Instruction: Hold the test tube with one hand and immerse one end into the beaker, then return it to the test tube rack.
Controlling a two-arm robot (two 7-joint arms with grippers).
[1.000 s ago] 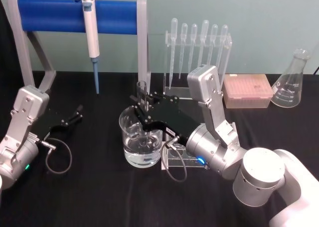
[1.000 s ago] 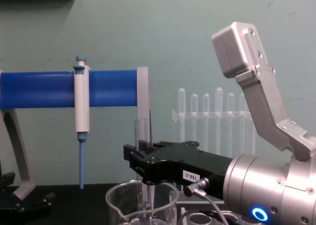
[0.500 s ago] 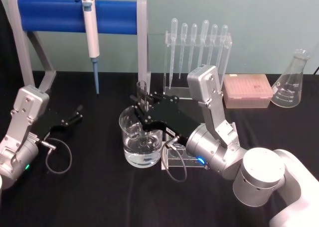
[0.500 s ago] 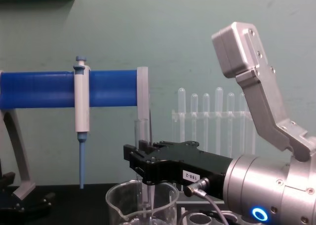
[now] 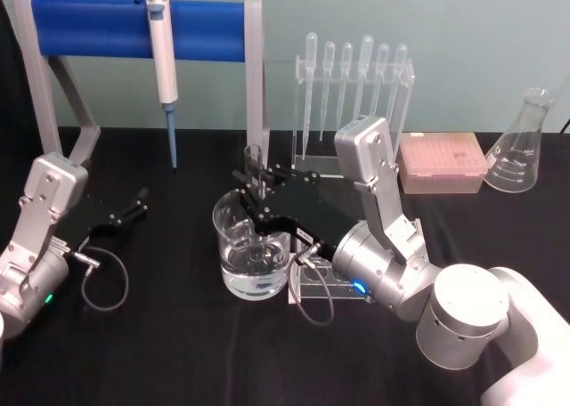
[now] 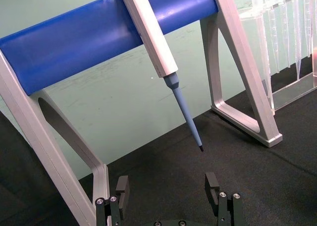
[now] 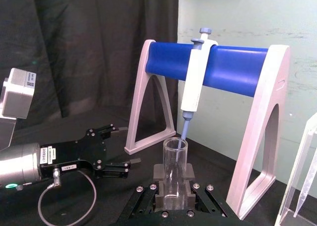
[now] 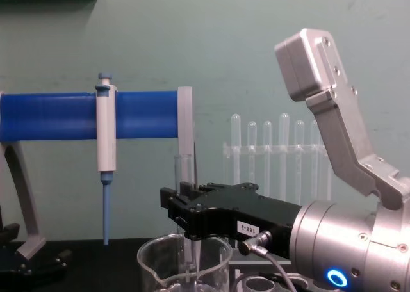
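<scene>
Closed on the test tube [image 5: 254, 160] just below its open rim: right gripper [image 5: 256, 187], black, extended from the worktop's [image 5: 178, 353] right half toward the middle. Tube upright, clear glass, lower part down inside the beaker [image 5: 223, 230] past the spouted rim; tip hidden behind the black fingers from the head, cut off at the picture's lower edge from the chest, so impossible to tell whether wetted. In the beaker's lower part, clear liquid; beaker wide, round, glass, near the worktop's centre. Just beside it, half covered by the silver wrist [image 5: 378, 268], a clear acrylic test tube rack [image 5: 313, 287], contents hard to make out. Over by the left edge, left gripper [image 5: 140, 204], fingers spread, holding nothing. Along the far edge: white-and-blue pipettor [image 5: 161, 45] hanging on a blue-barred stand [image 5: 89, 25], bulb-topped plastic pipettes [image 5: 347, 63] in a clear holder [image 5: 303, 161], a pink lidded box [image 5: 443, 161], a conical flask [image 5: 524, 148] at the far right corner.
</scene>
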